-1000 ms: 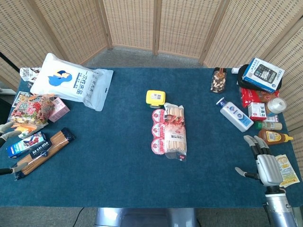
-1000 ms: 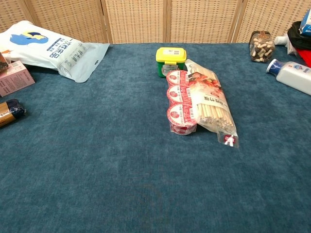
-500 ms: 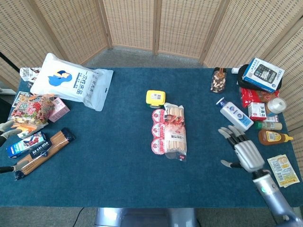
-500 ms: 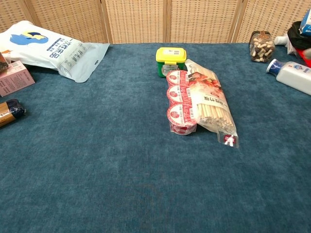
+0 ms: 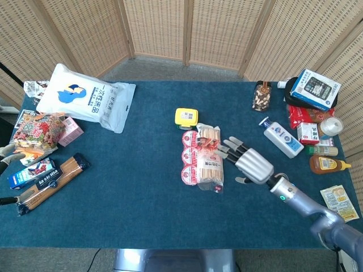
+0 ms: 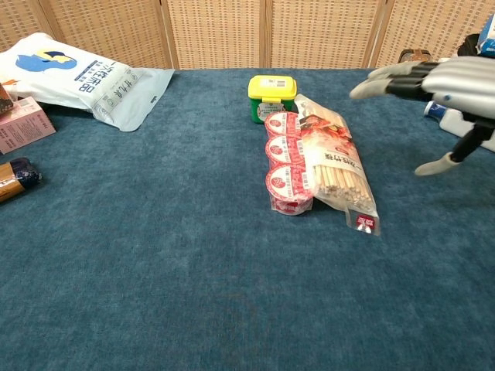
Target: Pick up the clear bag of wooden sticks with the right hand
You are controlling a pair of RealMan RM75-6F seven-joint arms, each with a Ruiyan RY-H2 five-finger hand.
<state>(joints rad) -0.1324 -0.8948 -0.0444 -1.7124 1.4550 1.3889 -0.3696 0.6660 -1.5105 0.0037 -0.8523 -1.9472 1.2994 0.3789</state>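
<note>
The clear bag of wooden sticks (image 5: 209, 157) (image 6: 334, 165) lies lengthwise in the middle of the blue table, pressed against a row of red-lidded cups (image 5: 189, 157) (image 6: 286, 161). My right hand (image 5: 249, 164) (image 6: 437, 85) hovers just to the right of the bag, fingers spread and pointing toward it, holding nothing. A gap still separates the fingertips from the bag. My left hand (image 5: 8, 153) shows only as a few pale fingers at the far left edge of the head view; its state is unclear.
A yellow-lidded tub (image 5: 186, 117) (image 6: 271, 94) stands behind the bag. A white lotion bottle (image 5: 282, 137), nut jar (image 5: 261, 96), boxes and sauce bottle (image 5: 328, 164) crowd the right side. A large white pouch (image 5: 88, 97), snack packs and pasta box (image 5: 52, 181) fill the left.
My right hand has swept from the front right corner leftward and forward across the table, arriving beside the bag of sticks and entering the chest view. The bag has not moved.
</note>
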